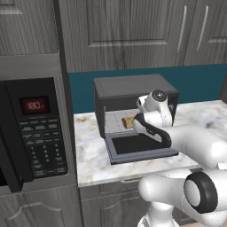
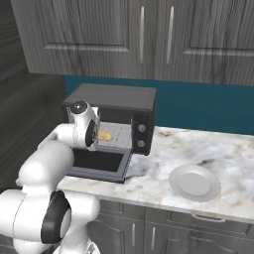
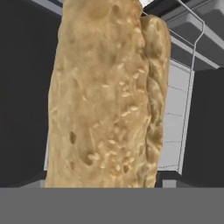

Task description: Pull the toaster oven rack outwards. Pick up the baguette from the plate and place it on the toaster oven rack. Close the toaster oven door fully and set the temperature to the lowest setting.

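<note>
The toaster oven [image 1: 128,86] stands on the counter with the toaster oven door [image 1: 137,148] folded down flat in front of it. The tan, seeded baguette [image 3: 109,100] rises so close to the hand camera that it hides the finger tips. My gripper [image 1: 134,123] is shut on it and holds it at the mouth of the oven, over the light wire toaster oven rack [image 3: 177,113]. In the right base view the baguette [image 2: 104,134] shows just beyond my hand, inside the opening. The white plate [image 2: 194,182] lies bare on the counter to the right.
A large black microwave [image 1: 31,133] with a red display stands to the left of the oven. Two round knobs [image 2: 142,128] sit on the oven's right panel. Grey cabinets hang above a teal back wall. The marble counter [image 2: 208,144] stretches to the right.
</note>
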